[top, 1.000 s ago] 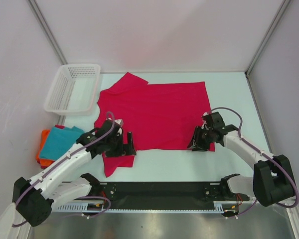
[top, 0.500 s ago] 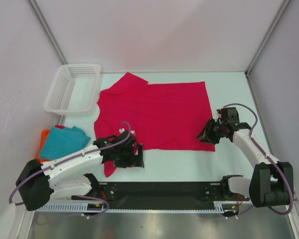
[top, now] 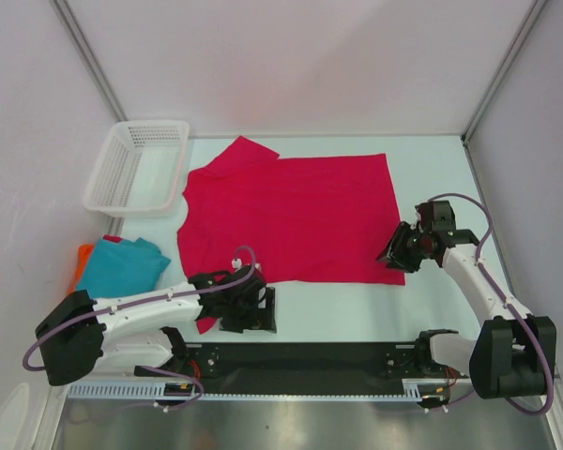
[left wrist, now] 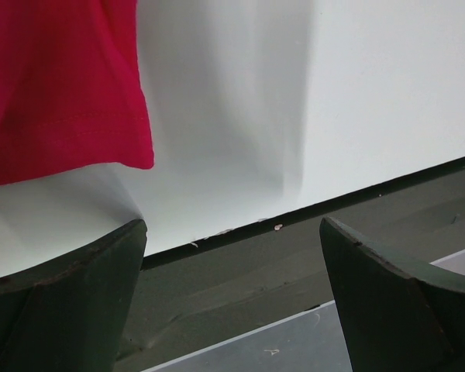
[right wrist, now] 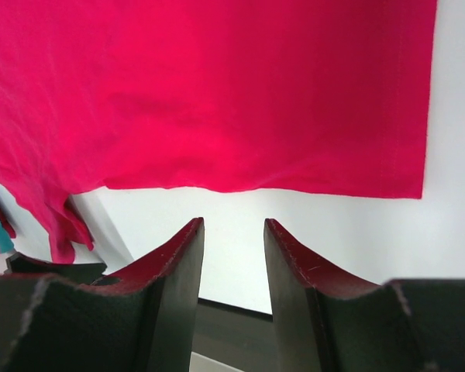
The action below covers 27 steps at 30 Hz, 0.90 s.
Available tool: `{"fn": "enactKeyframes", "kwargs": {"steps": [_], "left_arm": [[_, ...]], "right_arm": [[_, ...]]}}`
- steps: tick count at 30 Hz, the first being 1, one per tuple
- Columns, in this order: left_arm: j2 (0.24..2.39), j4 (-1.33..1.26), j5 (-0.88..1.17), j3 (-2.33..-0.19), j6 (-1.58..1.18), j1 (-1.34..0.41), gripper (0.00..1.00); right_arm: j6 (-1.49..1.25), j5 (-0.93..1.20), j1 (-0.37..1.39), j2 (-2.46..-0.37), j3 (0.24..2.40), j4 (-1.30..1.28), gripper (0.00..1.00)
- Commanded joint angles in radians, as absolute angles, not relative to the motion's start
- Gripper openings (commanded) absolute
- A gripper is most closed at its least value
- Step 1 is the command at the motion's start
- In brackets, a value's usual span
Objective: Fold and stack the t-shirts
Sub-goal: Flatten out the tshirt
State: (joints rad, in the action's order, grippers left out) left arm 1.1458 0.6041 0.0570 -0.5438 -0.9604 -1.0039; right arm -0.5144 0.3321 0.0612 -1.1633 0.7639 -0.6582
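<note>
At lower left, the teal t-shirt [top: 122, 265] lay on the orange t-shirt [top: 77, 270], both apparently folded and stacked. At bottom centre, the left gripper [top: 249, 311] gaped empty beside a sleeve of the crimson-pink t-shirt [top: 291, 211], which was spread flat mid-frame, not yet folded. At right, the right gripper [top: 392, 255] stood parted and empty at its hem corner.

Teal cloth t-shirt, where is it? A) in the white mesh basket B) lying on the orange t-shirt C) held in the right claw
B: the teal cloth t-shirt lies over the orange cloth t-shirt, whose edge shows at its left.
</note>
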Motion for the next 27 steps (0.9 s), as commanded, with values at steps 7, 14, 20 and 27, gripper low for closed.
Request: {"fn": "enactKeyframes", "kwargs": {"steps": [7, 14, 20, 27], "left_arm": [[1.201, 0.811, -0.162, -0.725, -0.928, -1.029, 1.00], [1.314, 0.983, -0.317, -0.860, -0.913, -1.061, 1.00], [1.426, 1.009, -0.357, -0.887, -0.919, -1.091, 0.99], [1.519, 0.989, -0.365, -0.870, -0.942, -1.115, 0.98]], "right_arm": [[-0.506, 0.319, 0.054, -1.141, 0.793, -0.678, 0.43], [-0.502, 0.322, 0.054, -1.124, 0.788, -0.683, 0.43], [-0.491, 0.321, 0.055, -1.114, 0.796, -0.693, 0.42], [-0.477, 0.267, 0.049, -1.108, 0.816, -0.718, 0.42]]}}
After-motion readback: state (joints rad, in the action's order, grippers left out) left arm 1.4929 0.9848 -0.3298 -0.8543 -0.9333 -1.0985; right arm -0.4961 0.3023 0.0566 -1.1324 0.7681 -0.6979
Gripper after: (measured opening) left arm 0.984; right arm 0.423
